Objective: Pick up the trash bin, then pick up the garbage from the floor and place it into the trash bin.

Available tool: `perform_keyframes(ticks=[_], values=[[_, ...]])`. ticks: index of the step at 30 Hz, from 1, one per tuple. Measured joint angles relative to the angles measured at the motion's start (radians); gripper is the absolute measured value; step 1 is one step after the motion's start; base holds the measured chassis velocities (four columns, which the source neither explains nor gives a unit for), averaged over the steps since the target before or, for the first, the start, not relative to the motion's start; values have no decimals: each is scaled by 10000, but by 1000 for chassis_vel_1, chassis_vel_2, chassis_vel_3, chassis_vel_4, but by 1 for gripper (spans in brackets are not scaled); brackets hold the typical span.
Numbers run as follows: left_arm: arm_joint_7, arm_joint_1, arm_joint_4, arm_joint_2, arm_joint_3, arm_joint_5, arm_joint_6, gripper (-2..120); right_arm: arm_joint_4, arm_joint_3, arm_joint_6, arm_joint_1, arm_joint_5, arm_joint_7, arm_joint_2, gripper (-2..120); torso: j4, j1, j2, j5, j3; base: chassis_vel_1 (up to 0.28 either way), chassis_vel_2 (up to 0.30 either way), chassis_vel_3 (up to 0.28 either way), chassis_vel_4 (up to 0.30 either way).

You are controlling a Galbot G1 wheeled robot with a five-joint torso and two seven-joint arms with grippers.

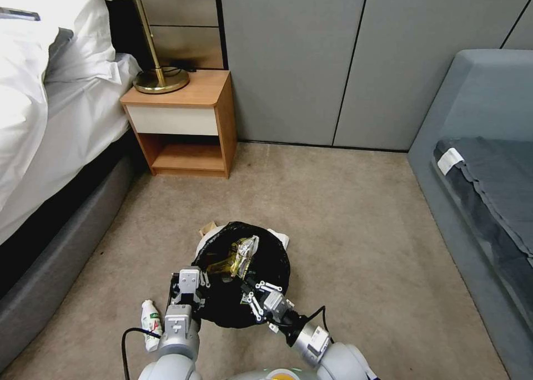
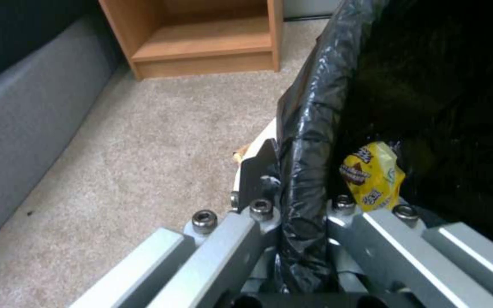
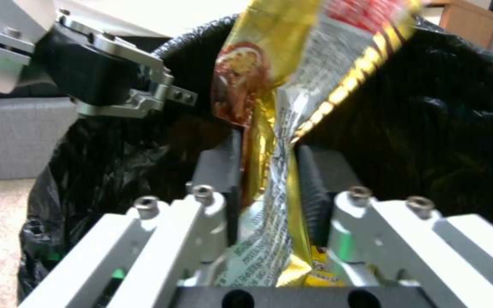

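Note:
The trash bin (image 1: 261,308), lined with a black bag, is in front of me above the carpet. My left gripper (image 1: 197,279) is shut on its near-left rim; in the left wrist view that gripper (image 2: 299,190) pinches the folded liner (image 2: 309,128). My right gripper (image 1: 247,287) is opening on a yellow and silver snack wrapper (image 1: 245,253), held over the bin's mouth. In the right wrist view the wrapper (image 3: 269,128) stands up between the pads (image 3: 315,171). Another yellow wrapper (image 2: 372,175) lies inside the bin. A small white bottle (image 1: 150,323) with a green label lies on the floor beside my left arm.
A brown paper scrap (image 1: 208,228) and a white tissue (image 1: 281,238) peek out from behind the bin. A wooden nightstand (image 1: 183,119) with a lamp (image 1: 158,77) stands ahead on the left, beside the bed (image 1: 50,125). A grey sofa (image 1: 483,163) runs along the right.

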Motion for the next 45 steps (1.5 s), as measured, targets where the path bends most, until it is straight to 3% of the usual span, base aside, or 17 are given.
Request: perform_keyframes(ticks=[9,11,13,14,21,30,38,40,42,44,45], values=[[-2,8,-15,-26,22,9,5,1,114,21,-65,-20,-153,100,0,53,0,0,0,0,0,0,0,0,0],[-2,15,-47,-35,32,21,6,1,225,69,-85,-47,-206,122,-44,65,0,0,0,0,0,0,0,0,0],[-2,15,-47,-35,32,22,6,1,234,70,-88,-49,-207,124,-47,65,-1,0,0,0,0,0,0,0,0],[-3,16,-48,-42,33,25,6,1,306,92,-140,-63,-208,171,-66,75,0,0,0,0,0,0,0,0,0],[-2,33,-73,-46,37,34,7,1,506,74,-307,-238,-304,369,-102,98,0,0,0,0,0,0,0,0,0],[-2,15,-79,-32,34,28,7,1,842,138,-292,-376,-401,376,-188,100,0,0,0,0,0,0,0,0,0],[-1,1,-69,-17,19,27,7,1,2023,347,-120,-618,-722,776,-207,100,0,0,0,0,0,0,0,0,0],[-1,-27,5,7,-13,26,7,1,3088,655,-186,-750,-802,1349,-79,100,0,1,0,0,0,0,0,0,0],[-1,-32,15,10,-17,25,7,1,3239,707,-211,-771,-802,1454,-58,100,0,0,0,0,0,0,0,0,0],[-2,-91,107,11,-46,9,7,1,4203,1147,-352,-901,-844,2738,201,100,0,0,0,1,0,0,0,0,0],[-2,-91,107,11,-46,9,7,1,4203,1147,-352,-901,-844,2738,201,100,0,0,0,1,0,0,0,0,0]])
